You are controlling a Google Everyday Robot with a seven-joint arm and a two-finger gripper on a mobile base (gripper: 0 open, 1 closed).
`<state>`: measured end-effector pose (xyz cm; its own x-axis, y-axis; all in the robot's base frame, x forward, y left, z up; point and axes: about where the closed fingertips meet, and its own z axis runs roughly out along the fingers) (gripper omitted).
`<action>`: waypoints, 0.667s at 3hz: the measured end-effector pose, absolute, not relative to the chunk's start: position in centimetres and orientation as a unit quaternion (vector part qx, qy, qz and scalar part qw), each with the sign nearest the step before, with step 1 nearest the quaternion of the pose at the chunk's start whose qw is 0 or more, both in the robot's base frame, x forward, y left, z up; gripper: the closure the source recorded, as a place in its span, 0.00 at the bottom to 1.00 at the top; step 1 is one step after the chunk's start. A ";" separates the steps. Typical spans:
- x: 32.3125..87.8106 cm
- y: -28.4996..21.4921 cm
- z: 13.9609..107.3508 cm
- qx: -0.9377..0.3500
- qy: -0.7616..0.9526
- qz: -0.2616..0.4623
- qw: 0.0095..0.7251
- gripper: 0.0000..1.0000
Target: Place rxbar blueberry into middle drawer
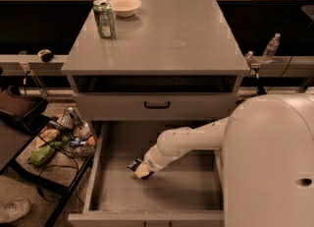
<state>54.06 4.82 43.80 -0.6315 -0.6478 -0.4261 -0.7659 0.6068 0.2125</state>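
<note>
One rxbar blueberry [133,164] in the one open middle drawer [167,192]
The single dark blue bar, its pale markings unreadable, is sitting left of the drawer's centre, right against the gripper [142,171] at its 10 o'clock; whether the gripper is holding it cannot be told. One green can [104,18] and one bowl [125,6] are standing at the cabinet top's [171,39] 11 o'clock.

The one camera looks steeply down from high up, close behind the robot's white body [274,162] at near right. The open middle drawer [167,194] lies nearest, the gripper [140,170] inside it left of centre, the cabinet top [162,34] farther off.
</note>
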 end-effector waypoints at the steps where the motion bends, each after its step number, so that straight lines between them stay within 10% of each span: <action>1: 54.1 4.8 43.8 -0.400 0.883 0.191 0.155 0.11; 2: 54.1 4.8 43.8 -0.400 0.883 0.191 0.155 0.00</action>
